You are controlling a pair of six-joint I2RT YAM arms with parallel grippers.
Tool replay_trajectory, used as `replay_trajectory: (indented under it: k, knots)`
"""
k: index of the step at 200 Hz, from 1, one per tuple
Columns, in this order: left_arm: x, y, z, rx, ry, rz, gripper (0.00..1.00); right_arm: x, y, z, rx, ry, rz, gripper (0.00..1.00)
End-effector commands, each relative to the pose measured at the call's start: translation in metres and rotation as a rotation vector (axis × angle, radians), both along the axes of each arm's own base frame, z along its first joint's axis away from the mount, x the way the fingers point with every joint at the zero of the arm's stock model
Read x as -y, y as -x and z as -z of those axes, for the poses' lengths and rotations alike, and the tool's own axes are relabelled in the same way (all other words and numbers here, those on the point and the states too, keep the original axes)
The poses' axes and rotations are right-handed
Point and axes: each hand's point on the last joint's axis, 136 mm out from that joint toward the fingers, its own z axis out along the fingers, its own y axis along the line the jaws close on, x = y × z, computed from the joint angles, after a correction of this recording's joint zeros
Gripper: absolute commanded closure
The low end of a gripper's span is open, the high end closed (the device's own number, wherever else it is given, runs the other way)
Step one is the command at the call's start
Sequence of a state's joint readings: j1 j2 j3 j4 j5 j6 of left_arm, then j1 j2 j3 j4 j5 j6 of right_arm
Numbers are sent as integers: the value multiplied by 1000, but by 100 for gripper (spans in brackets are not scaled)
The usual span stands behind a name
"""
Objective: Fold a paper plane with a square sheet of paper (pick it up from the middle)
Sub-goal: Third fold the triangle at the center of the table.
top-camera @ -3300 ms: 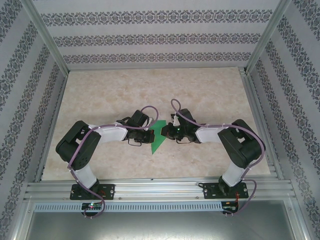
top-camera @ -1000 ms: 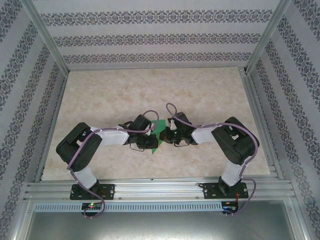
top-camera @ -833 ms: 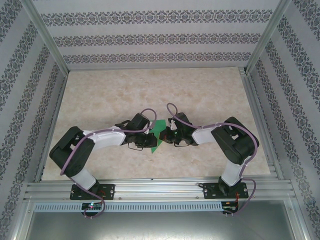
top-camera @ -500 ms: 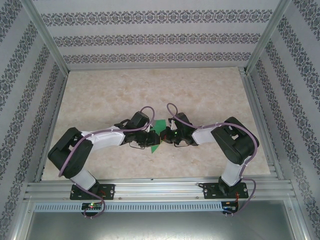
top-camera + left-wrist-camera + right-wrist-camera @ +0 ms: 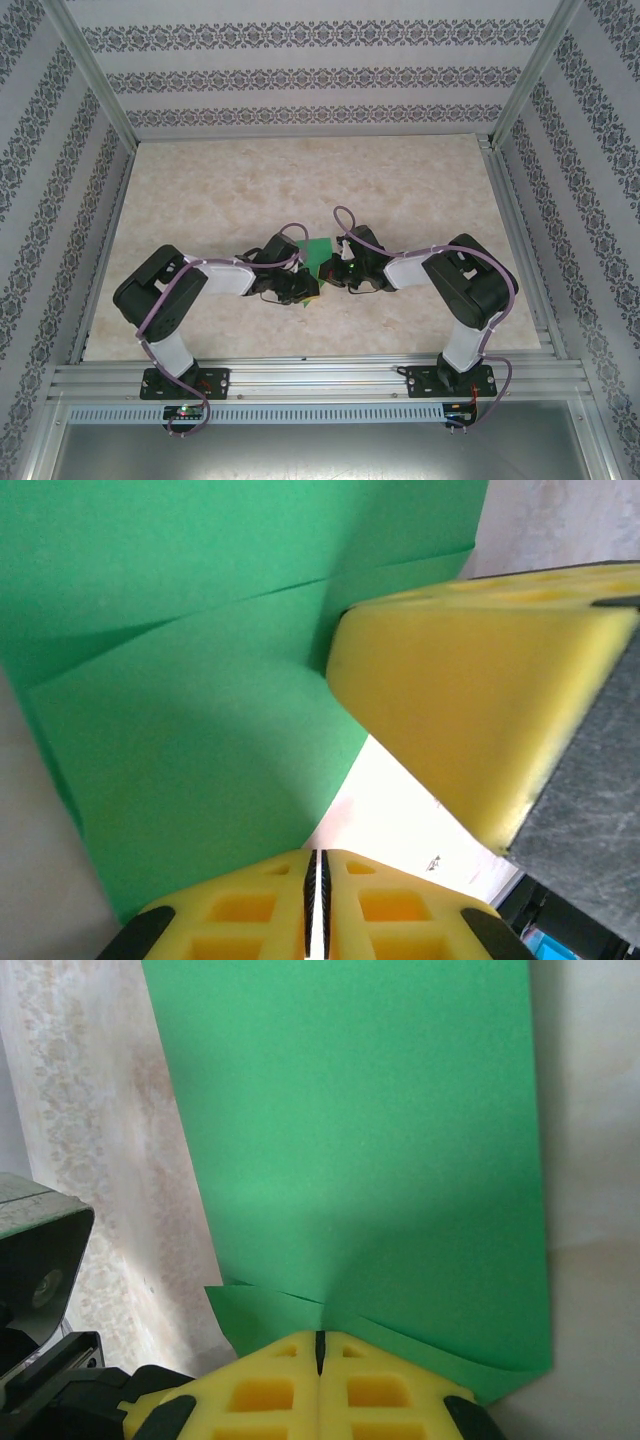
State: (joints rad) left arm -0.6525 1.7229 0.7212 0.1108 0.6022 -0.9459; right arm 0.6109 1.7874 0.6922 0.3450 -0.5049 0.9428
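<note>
The square sheet of paper [image 5: 318, 252], bright green and creased into layers, lies at mid-table between my two grippers. My left gripper [image 5: 303, 285] is slightly open, and the sheet's narrow tip runs into its jaws [image 5: 316, 880]; the green sheet [image 5: 200, 680] rises away from them. My right gripper [image 5: 333, 268] is shut, its tips [image 5: 320, 1345] pressed on the paper [image 5: 360, 1140] where two layers part. One yellow finger [image 5: 450, 710] of the right gripper touches a crease in the left wrist view.
The marbled tabletop [image 5: 300, 170] stretches bare behind the arms. Aluminium rails [image 5: 300, 380] run along the near edge, and patterned walls close in the other three sides. Part of the left arm [image 5: 40, 1250] sits close beside the paper.
The left arm swung outward and came back to the paper's tip. The green shape, a long downward-pointing triangle before, now looks shorter and blockier. The right gripper has stayed put.
</note>
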Motion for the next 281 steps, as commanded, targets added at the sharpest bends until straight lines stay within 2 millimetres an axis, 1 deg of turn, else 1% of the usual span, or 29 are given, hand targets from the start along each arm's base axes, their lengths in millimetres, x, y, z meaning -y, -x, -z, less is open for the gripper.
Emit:
replay_trajectory:
  k: [1, 76, 107, 127, 141, 173, 188, 203, 231, 254, 268, 281]
  knots:
    - [-28, 29, 36, -121, -109, -49, 85, 36, 16, 45, -95, 196, 50, 96]
    - [-52, 61, 35, -161, -151, -27, 84, 42, 16, 44, -90, 235, 46, 96]
    - [-61, 73, 31, -170, -170, -9, 84, 42, 16, 44, -91, 235, 46, 96]
    - [-68, 76, 24, -157, -199, -9, 84, 42, 16, 43, -92, 231, 52, 96]
    - [-70, 70, 13, -111, -199, -20, 84, 41, 16, 41, -91, 225, 58, 96]
    - [-63, 40, -26, 49, -176, -49, 81, 39, 15, 38, -85, 207, 91, 96]
    - [-54, 24, -43, 113, -141, -54, 77, 38, 15, 38, -79, 210, 95, 95]
    - [-39, 14, -52, 138, -89, -29, 77, 38, 14, 37, -79, 206, 94, 95]
    - [-11, -7, -54, 153, -17, -8, 76, 34, 13, 35, -74, 193, 88, 95]
    - [-1, -19, -44, 144, -22, 4, 77, 31, 11, 32, -70, 178, 90, 94]
    - [3, -21, -35, 123, -29, 13, 78, 30, 10, 29, -64, 171, 90, 94]
    - [0, -18, -20, 85, -59, 15, 80, 28, 7, 27, -60, 166, 92, 94]
